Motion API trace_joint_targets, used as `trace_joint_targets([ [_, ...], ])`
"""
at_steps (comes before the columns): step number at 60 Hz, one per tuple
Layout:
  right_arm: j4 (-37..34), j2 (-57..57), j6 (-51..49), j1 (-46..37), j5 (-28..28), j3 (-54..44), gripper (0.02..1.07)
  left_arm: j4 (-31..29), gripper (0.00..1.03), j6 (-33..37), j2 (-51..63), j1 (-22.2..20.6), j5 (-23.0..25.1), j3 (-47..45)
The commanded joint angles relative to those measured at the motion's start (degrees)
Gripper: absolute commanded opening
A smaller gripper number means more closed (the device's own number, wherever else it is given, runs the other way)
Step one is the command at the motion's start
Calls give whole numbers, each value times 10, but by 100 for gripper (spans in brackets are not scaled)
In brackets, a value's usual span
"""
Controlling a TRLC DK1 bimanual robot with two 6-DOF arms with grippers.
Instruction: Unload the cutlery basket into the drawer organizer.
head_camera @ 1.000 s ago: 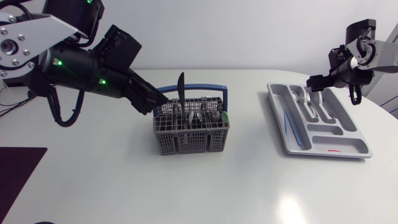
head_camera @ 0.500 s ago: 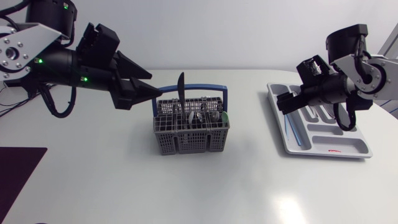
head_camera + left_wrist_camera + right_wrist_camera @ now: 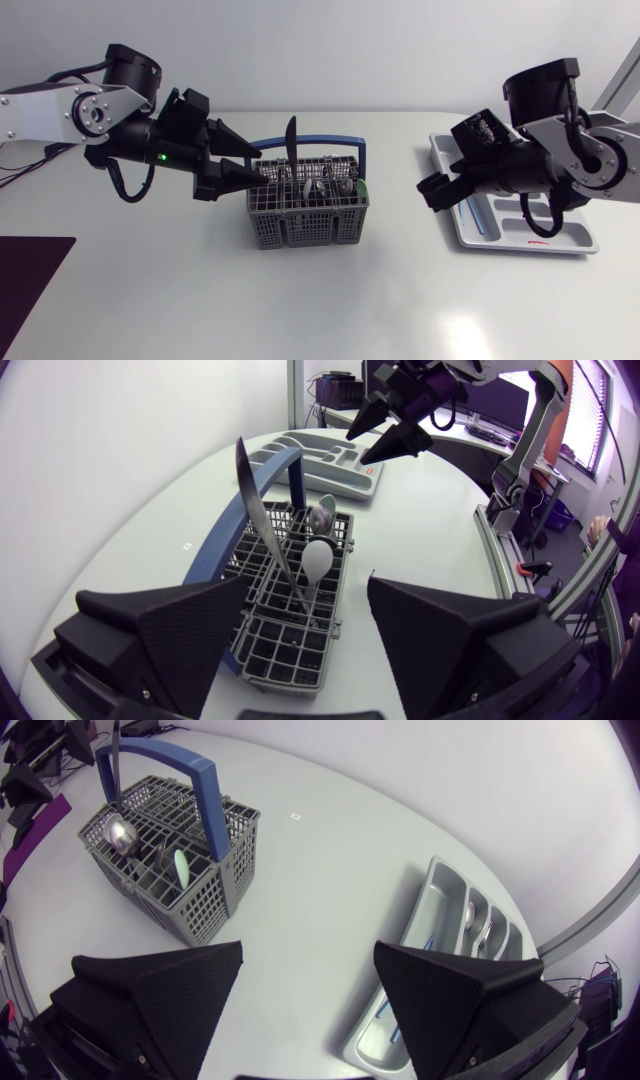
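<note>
Left gripper [image 3: 310,588]: its fingers stood wide apart and held nothing (open, in short). Seen from above, its tips were at the basket's left end, but whether they touched the rim could not be told.
Cutlery basket [image 3: 288,645]: grey and upright on the table. Its near end lay between and just ahead of the left gripper's spread fingers.
Knife [image 3: 262,510]: black, standing in the basket and leaning a little, ahead of the gap between those fingers and close beside the blue handle [image 3: 220,530].
Spoons: a pale spoon [image 3: 318,558] and a silver spoon [image 3: 322,517] sat bowl-up in compartments past the knife.
Table [image 3: 300,300]: white. It carried the basket near its middle and the organizer toward the right arm's side, well apart.
Right gripper [image 3: 308,955]: its fingers were parted wide with nothing between them. It hung over the table between basket and organizer, nearer the organizer.
Drawer organizer [image 3: 565,240]: a grey tray lying flat, with silver cutlery [image 3: 470,915] in its short slots and a blue utensil [image 3: 475,222] in the long slot on the basket's side.
</note>
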Motion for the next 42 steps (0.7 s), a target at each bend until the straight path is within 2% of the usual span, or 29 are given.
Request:
trace_joint_targets([
  [1, 13, -5, -10, 3, -1, -21, 96, 21, 89, 22, 20, 3, 20, -27],
  [16, 22, -5, -16, 10, -1, -36, 97, 92, 89, -10, 22, -17, 22, -58],
  [31, 25, -10, -16, 14, -1, -45, 97, 192, 89, -106, 51, -43, 15, -66],
  [42, 31, -13, -17, 15, 1, -52, 97, 241, 88, -153, 65, -55, -5, -73],
])
